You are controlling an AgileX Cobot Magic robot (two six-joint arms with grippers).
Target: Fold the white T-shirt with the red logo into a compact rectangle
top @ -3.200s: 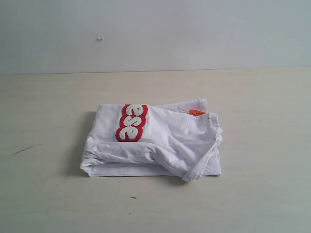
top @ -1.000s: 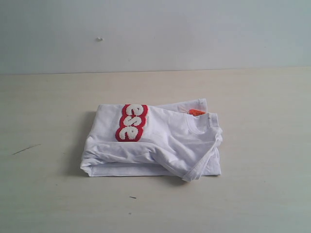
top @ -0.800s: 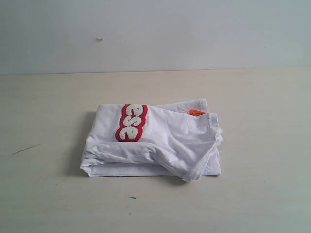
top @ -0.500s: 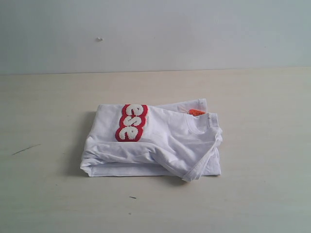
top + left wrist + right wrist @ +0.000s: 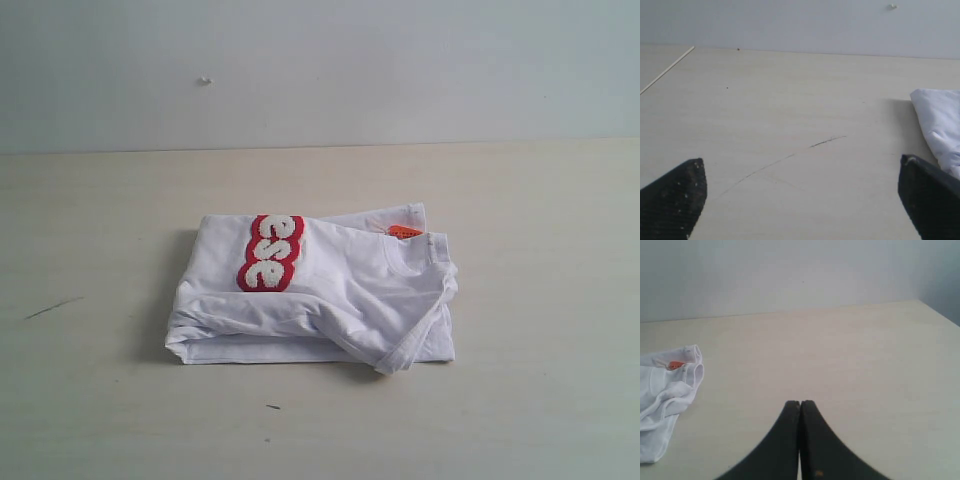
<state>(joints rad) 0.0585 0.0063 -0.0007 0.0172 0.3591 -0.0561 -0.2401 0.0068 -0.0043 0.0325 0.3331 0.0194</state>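
A: White T-shirt (image 5: 320,300) lies folded on the table (image 5: 540,380), red logo (image 5: 270,252) up. Done?
B: Nearly. I'd square the loose collar (image 5: 418,262) corner. My left gripper (image 5: 800,167) gapes wide, right gripper (image 5: 799,405) is clenched, both empty.

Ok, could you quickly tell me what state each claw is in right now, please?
Left claw: open, holding nothing.
Right claw: closed, holding nothing.
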